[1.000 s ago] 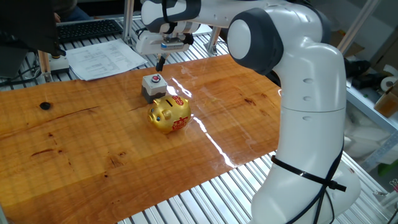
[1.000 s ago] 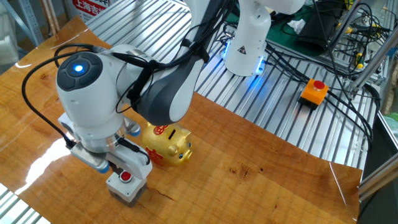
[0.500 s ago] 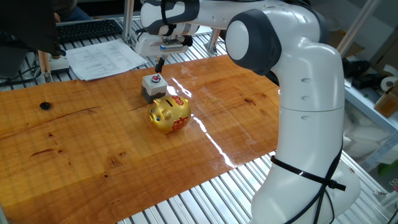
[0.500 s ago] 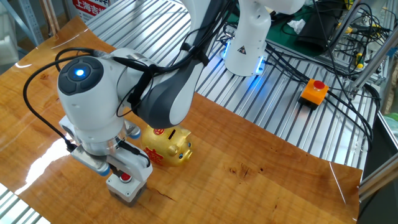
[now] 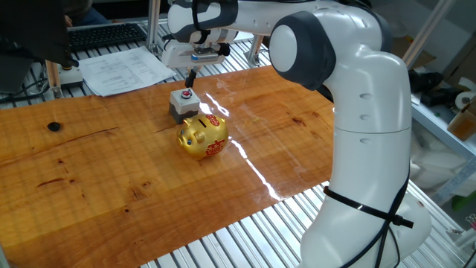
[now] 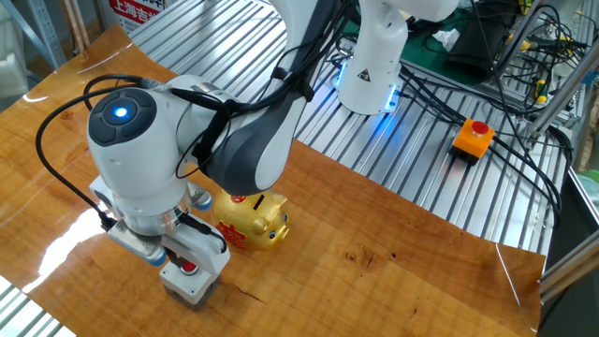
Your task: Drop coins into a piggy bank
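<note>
The gold piggy bank [image 5: 203, 136] with red markings lies on the wooden table, also in the other fixed view [image 6: 251, 219]. Right behind it stands a grey box [image 5: 181, 108] with a red button [image 5: 186, 94]. My gripper [image 5: 191, 77] hangs just above that button, its dark fingers pressed together. In the other fixed view the arm's wrist covers most of the gripper [image 6: 176, 254], which sits directly over the grey box [image 6: 192, 281]. No coin shows in either view.
Papers [image 5: 126, 71] and a keyboard [image 5: 104, 34] lie beyond the table's far edge. A dark spot [image 5: 53, 126] marks the wood at the left. An orange emergency-stop box [image 6: 473, 137] and cables lie on the metal slats near the robot base [image 6: 374, 65].
The wrist has shifted very slightly over the grey box. The piggy bank and the box have not moved.
</note>
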Robot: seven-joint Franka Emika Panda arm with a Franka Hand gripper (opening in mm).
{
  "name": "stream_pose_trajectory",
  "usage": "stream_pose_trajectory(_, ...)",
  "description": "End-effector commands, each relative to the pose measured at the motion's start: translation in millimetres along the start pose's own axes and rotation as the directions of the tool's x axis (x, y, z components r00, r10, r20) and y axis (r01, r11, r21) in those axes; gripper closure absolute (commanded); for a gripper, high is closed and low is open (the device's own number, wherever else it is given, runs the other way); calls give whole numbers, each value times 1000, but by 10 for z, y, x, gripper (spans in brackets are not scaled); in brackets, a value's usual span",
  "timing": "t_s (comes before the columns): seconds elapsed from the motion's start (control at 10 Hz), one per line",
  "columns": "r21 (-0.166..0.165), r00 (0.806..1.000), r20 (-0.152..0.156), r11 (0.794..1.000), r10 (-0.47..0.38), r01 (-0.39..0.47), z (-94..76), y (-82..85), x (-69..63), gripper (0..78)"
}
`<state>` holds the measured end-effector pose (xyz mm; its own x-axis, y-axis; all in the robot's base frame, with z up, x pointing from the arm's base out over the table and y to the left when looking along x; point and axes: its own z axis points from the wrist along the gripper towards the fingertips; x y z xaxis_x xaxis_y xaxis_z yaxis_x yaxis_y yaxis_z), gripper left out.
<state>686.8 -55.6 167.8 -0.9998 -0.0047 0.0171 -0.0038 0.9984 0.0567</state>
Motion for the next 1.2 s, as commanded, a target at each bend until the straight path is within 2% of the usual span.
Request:
stream_pose_trajectory(0.1, 0, 1000, 5, 1000, 2, -2, 13, 3, -14, 776)
stream_pose_trajectory(0.6, 3, 1000, 4, 1000, 0, 0, 13, 3, -14, 776)
stream_pose_trajectory(0.7, 3, 1000, 4, 1000, 0, 0, 13, 3, -14, 2)
stream_pose_trajectory(1.2, 3, 1000, 4, 1000, 0, 0, 13, 3, -14, 2)
